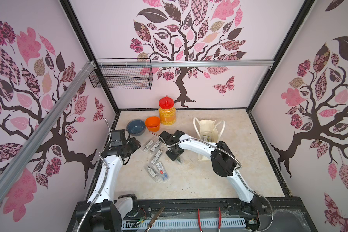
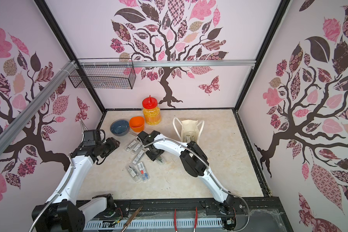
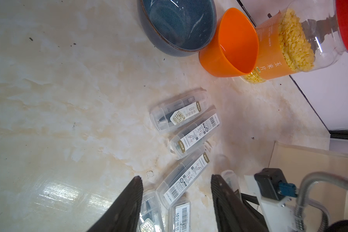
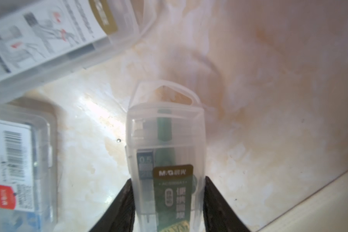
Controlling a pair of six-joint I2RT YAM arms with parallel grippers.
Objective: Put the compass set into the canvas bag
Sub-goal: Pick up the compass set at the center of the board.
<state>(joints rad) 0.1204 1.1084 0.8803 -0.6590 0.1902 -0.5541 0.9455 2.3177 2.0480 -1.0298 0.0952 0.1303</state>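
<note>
Six clear plastic compass-set cases (image 1: 156,156) lie mid-table; at least two more show inside the upright cream canvas bag (image 1: 208,123) to their right. The right gripper (image 4: 168,179) pinches one case (image 4: 165,130); the left gripper (image 3: 177,177) hangs wide, empty. Bare marble tabletop (image 1: 189,180) spreads in front.

Tabletop (image 1: 209,180) w/ bowl (image 1: 135,128), cup (image 1: 152,124), jar (image 1: 167,114), canvas bag (image 1: 208,131), compass sets (image 1: 156,157).

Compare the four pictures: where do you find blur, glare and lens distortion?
Right wrist view: the compass set in the right hand reads fairly sharp; the cases at the picture's edge are blurred. Left wrist view: a bright glare patch on the tabletop. Both top views: wide-angle lens makes the walls splay outward.
</note>
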